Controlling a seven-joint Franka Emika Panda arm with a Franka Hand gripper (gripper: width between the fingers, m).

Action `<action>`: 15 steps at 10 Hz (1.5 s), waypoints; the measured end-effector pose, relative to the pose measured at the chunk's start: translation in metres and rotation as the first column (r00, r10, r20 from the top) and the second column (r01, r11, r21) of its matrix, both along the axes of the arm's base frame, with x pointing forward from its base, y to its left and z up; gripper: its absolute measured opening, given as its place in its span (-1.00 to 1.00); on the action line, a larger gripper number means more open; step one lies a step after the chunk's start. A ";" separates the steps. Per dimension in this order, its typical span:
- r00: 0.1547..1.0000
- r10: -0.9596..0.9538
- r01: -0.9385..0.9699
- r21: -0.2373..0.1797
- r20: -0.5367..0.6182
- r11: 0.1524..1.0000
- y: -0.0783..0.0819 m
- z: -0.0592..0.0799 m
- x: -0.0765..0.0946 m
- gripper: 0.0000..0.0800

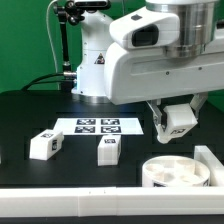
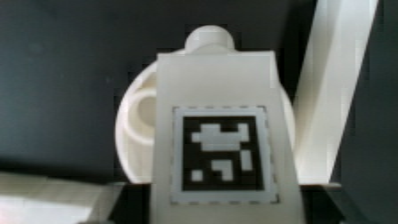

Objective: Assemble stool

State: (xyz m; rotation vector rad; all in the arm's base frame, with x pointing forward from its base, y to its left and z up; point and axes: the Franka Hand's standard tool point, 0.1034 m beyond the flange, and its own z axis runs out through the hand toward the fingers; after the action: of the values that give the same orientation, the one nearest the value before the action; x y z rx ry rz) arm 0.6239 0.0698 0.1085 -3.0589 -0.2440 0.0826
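My gripper (image 1: 178, 120) is shut on a white block leg (image 1: 180, 119) and holds it in the air above the round seat (image 1: 178, 172), which lies at the front on the exterior view's right. In the wrist view the held leg (image 2: 217, 120) fills the middle, its marker tag facing the camera and its rounded peg end pointing away. The gripper (image 2: 222, 205) clamps it between dark fingers (image 2: 135, 203). The seat (image 2: 137, 118) shows behind the leg, partly hidden. Two more legs lie on the black table, one (image 1: 45, 145) toward the exterior view's left, the other (image 1: 108, 150) near the middle.
The marker board (image 1: 100, 126) lies flat behind the two loose legs. A long white bar (image 1: 211, 160) runs beside the seat on the exterior view's right, and the bar (image 2: 340, 80) also shows in the wrist view. The robot base (image 1: 95, 60) stands at the back.
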 end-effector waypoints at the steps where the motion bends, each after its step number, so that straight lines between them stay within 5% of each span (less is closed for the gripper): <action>1: 0.997 -0.004 0.004 0.003 0.078 1.000 0.000 0.003 0.006 -0.15; 7: 0.858 -0.021 0.012 0.021 0.513 1.000 -0.003 -0.003 0.017 -0.15; 15: 0.834 -0.005 -0.012 0.026 0.552 1.000 0.014 -0.011 0.030 -0.15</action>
State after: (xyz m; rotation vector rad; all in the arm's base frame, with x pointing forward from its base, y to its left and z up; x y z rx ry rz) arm 0.6541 0.0838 0.0972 -2.9691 -0.2743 -0.8115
